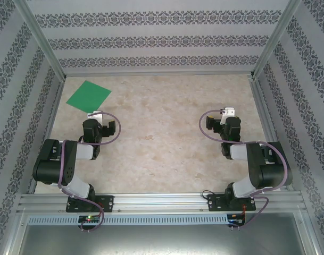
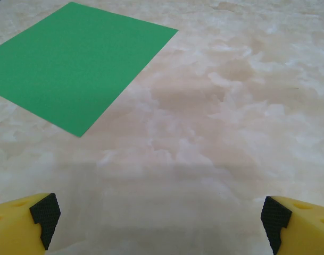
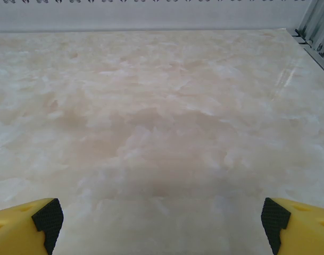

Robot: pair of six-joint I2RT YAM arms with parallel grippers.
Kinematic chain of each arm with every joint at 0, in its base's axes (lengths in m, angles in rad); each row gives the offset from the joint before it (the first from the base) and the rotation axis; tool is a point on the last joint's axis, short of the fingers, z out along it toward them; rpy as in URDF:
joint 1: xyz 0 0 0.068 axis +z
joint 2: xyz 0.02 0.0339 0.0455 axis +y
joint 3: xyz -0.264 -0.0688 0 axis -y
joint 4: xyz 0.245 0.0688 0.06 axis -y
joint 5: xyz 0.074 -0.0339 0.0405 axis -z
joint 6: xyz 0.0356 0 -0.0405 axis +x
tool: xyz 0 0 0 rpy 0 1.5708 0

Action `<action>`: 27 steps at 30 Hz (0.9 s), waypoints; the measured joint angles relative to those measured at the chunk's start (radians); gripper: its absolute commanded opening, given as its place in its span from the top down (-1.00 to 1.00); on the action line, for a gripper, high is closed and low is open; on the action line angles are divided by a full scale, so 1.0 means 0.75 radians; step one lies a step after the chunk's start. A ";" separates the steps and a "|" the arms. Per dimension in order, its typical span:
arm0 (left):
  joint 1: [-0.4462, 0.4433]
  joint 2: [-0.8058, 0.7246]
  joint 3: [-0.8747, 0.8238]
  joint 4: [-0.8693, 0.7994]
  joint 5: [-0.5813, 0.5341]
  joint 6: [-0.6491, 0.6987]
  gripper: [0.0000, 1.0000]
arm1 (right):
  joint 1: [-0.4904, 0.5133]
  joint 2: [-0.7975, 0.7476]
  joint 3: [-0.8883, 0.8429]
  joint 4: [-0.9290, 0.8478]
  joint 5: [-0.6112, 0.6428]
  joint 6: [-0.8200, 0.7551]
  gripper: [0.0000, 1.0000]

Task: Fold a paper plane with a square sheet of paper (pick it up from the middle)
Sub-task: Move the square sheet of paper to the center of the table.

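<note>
Marbled tabletop (image 1: 167, 143) holds the square sheet of paper (image 1: 88, 95) flat at far left, just ahead-left of the left gripper (image 2: 159, 215), fingers spread wide; the right gripper (image 3: 159, 215), equally spread, lies well apart.

Sit folded at the near edge, elbows bent outward and wrists aimed toward the far side, with left claw (image 1: 100, 125) and right claw (image 1: 221, 121) each spread wide, yellow black-padded fingers (image 2: 13, 223) apart, gripping nothing.

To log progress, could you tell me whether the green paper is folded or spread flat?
Spread flat: the square sheet of paper shows no crease or flap.
</note>
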 measured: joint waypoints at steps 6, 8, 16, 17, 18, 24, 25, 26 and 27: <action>0.000 0.000 0.000 0.000 0.000 0.000 -1.00 | -0.001 0.000 0.000 0.000 -0.001 0.000 -0.95; 0.000 0.000 0.000 0.000 0.000 0.000 -1.00 | -0.001 0.000 0.000 0.000 -0.001 0.000 -0.95; 0.001 0.000 0.000 0.000 0.032 0.000 -1.00 | -0.034 0.000 0.000 0.001 -0.034 0.001 -0.95; 0.001 0.000 0.000 0.000 0.035 0.001 -1.00 | -0.035 0.000 0.000 0.004 -0.035 0.002 -0.95; 0.001 0.000 0.000 -0.001 0.034 0.000 -1.00 | -0.035 0.000 0.000 0.008 -0.033 0.003 -0.95; 0.001 -0.189 0.059 -0.219 -0.024 -0.012 -1.00 | -0.035 -0.151 -0.005 -0.084 -0.025 0.005 -0.95; 0.001 -0.252 0.090 -0.285 -0.031 -0.024 -1.00 | -0.035 -0.209 0.002 -0.132 -0.035 0.005 -0.95; 0.001 -0.315 0.128 -0.352 -0.032 -0.043 -1.00 | -0.035 -0.266 0.016 -0.187 -0.046 0.006 -0.95; 0.001 -0.369 0.164 -0.409 -0.032 -0.061 -1.00 | -0.035 -0.314 0.033 -0.233 -0.062 0.006 -0.95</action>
